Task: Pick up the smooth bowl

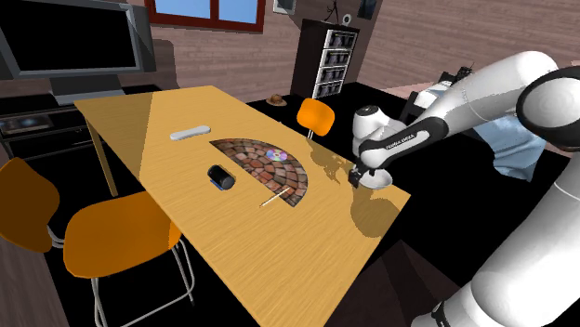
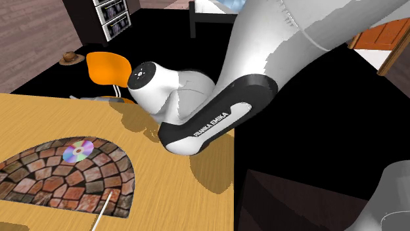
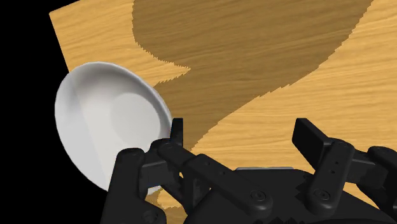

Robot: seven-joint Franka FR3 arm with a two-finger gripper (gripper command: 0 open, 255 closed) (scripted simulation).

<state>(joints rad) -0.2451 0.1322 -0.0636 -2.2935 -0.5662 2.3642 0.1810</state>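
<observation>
Table (image 1: 279, 241): we see a long light-wood top.
Arm (image 1: 483, 93): white, we find it reaching over the table's corner.
Bowl (image 3: 108, 118): white, smooth, at the table's edge, just outside one finger, not between the two.
Gripper (image 3: 242, 127): we see fingers apart, holding nothing.

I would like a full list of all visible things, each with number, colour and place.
Table: one, yellow-brown wood grain, shoulder view's centre.
Bowl: one, white, at the table's edge.
Mat: one, brick-patterned half-round, on the table.
Disc: one, shiny, on the mat.
Cylinder: one, black, beside the mat.
Flat bar: one, white, on the table.
Chairs: two, orange, around the table.
Arm: one, white, over the table's corner.
End effector: one, black, open, beside the bowl.
</observation>
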